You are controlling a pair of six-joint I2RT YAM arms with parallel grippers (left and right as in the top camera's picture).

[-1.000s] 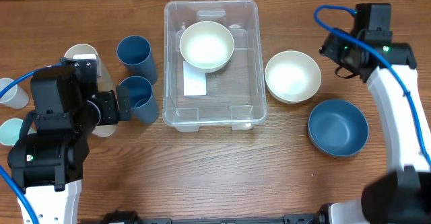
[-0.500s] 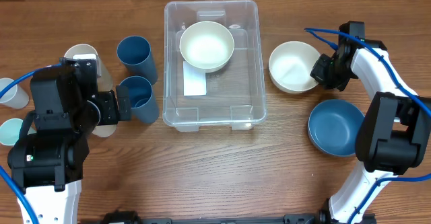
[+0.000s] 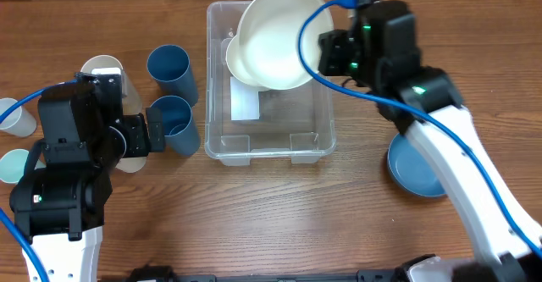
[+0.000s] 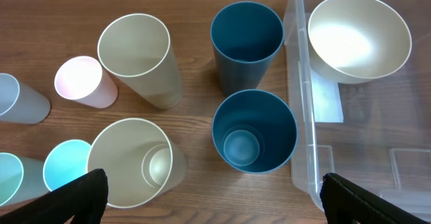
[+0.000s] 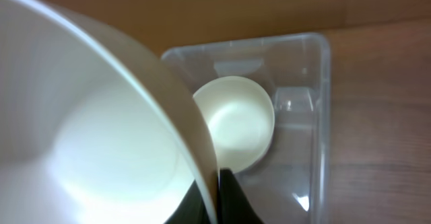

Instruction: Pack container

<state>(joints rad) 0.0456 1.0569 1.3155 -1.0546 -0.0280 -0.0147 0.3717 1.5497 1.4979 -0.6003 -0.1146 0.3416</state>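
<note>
Over the far end of the container (image 3: 279,128) a white bowl (image 3: 271,36) is held up and tilted; its rim is pinched by the right tool (image 3: 317,52), which is clenched on it; in the right wrist view a dark finger (image 5: 229,200) is seen pressed against the bowl's edge.

The container is set on the counter (image 3: 254,223) between the two arms, its long axis running away from the robot; a white label (image 3: 246,106) is seen on its floor; a resting bowl (image 4: 357,35) is already lodged at the far end, almost directly beneath the held one.

So the relation that matters is read like this: the container lies straight below the right tool and slightly to its left; a descent is judged to be what is called for, either onto the resting bowl or toward the bare near half.

The left tool (image 3: 146,135) is spread wide and grasps nothing; it is parked just beside a blue cup (image 3: 174,123), left of the container; the right arm is clearly the nearer one; a blue bowl (image 3: 419,170) is left waiting on the right.
</note>
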